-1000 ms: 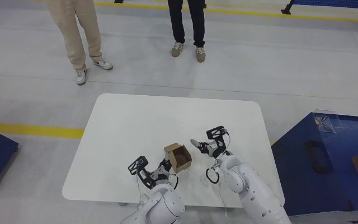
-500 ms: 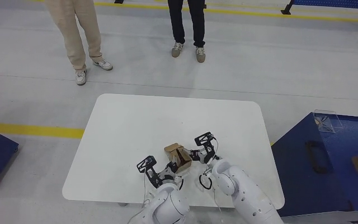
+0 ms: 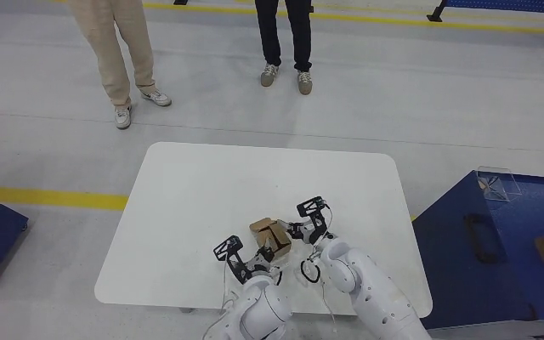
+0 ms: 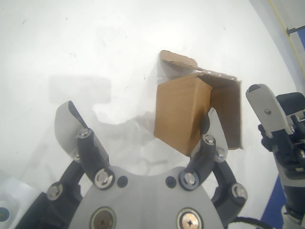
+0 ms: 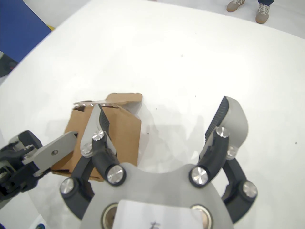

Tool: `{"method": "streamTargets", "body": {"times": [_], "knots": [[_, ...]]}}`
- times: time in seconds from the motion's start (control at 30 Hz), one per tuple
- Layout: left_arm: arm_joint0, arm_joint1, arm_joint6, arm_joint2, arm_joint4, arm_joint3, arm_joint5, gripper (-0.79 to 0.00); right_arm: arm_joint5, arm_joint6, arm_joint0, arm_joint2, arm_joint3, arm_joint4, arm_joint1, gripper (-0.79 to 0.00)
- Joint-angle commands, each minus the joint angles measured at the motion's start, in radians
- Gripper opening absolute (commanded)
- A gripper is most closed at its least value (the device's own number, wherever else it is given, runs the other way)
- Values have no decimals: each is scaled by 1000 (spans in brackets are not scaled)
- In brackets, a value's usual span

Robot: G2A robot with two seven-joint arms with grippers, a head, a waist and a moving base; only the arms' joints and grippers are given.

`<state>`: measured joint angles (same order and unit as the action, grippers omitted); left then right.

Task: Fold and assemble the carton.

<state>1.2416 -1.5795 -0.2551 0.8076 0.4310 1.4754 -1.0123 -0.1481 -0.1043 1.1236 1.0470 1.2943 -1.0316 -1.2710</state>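
Top view: the carton [image 3: 270, 239] sits on the white table [image 3: 255, 174] near its front edge, roughly midway along it, between the left gripper [image 3: 257, 257] and the right gripper [image 3: 294, 230]. A blue platform [image 3: 484, 242] stands on the floor off the table's right side, and a yellow line [image 3: 59, 199] runs along the floor at the left. The two arms crowd the carton from the front, so its near walls are partly covered from above. Left wrist view: the carton [image 4: 177, 117] is brown, partly erected and tilted, with one side open to show the inner wall and a torn flap [image 4: 177, 59] lying against the table [image 4: 95, 24] behind it. Right wrist view: the carton [image 5: 124, 129] presents its closed outer wall, with the table [image 5: 178, 48] bare beyond it. Left gripper [image 4: 138, 110]: jaws wide apart; one finger [image 4: 212, 122] touches the carton at the edge of its open side, the other stands over bare table, well apart from it. Right gripper [image 5: 164, 106]: jaws wide apart; one finger [image 5: 99, 120] lies against the carton's upper edge, the other stands clear over the table. Neither gripper clamps the carton.
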Motion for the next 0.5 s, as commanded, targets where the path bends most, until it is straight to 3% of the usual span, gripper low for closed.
{"method": "streamTargets", "body": {"times": [0.0, 0.13, 0.23, 0.33, 0.47], "knots": [[24, -7, -36, 15, -4, 58, 0, 0, -45, 13, 21, 31, 25, 21, 8, 0], [81, -27, -121, 76, -83, 178, 20, 0, -156, -20, 85, 111, 99, 25, 34, 0], [123, -52, -213, 120, -203, 222, 134, 0, -238, -84, 132, 157, 137, 12, 52, 0], [148, -74, -290, 128, -298, 220, 259, 0, -297, -132, 164, 175, 152, -26, 65, 0], [151, -89, -335, 109, -321, 197, 356, 0, -307, -154, 177, 159, 147, -119, 70, 0]]}}
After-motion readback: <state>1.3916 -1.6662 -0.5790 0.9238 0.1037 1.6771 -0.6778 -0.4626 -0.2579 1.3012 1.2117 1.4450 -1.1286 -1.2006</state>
